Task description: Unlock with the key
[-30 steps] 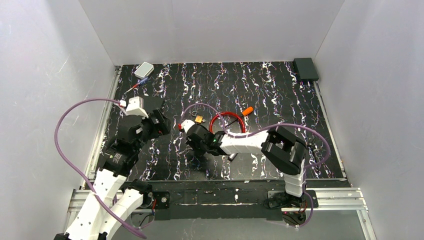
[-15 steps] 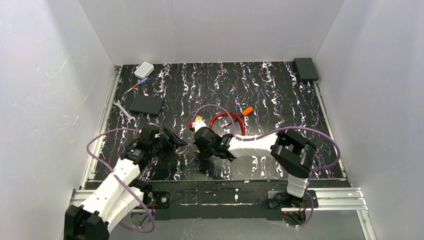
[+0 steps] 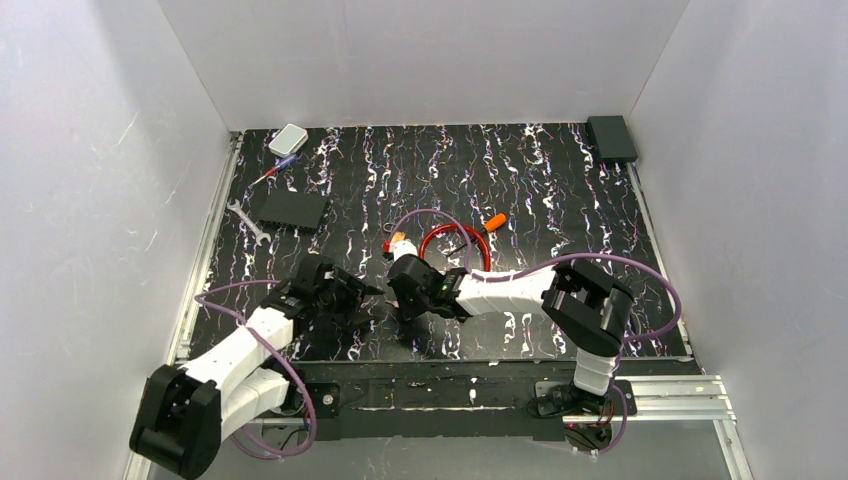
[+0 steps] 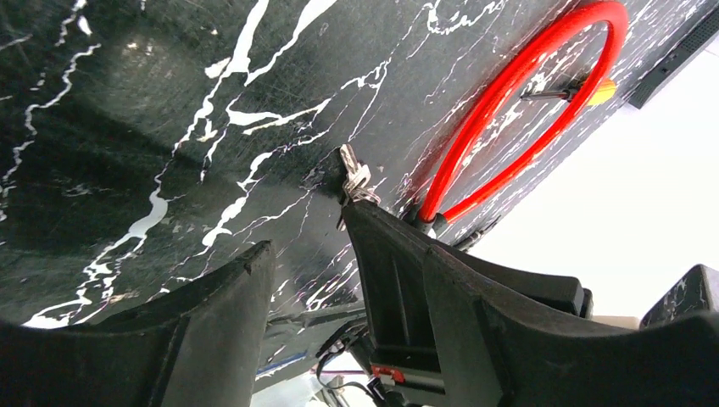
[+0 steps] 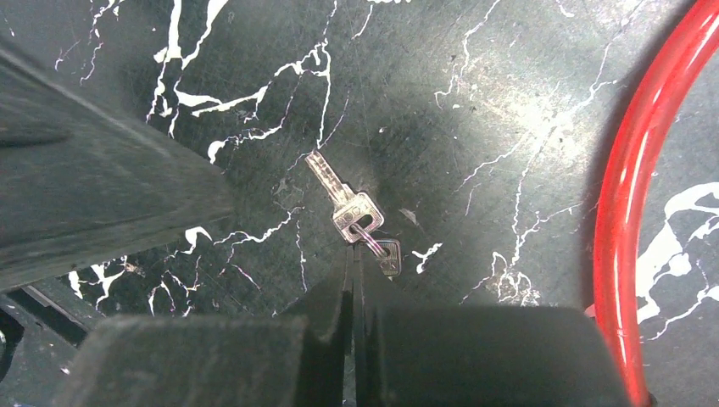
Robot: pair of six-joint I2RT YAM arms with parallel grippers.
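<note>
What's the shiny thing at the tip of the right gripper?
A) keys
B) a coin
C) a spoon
A: in the right wrist view, silver keys lie right at the shut tips of the right gripper.

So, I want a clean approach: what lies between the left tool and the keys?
Only bare marbled mat. The left wrist view shows the open left tool just short of the keys, with nothing else in the gap.
</note>
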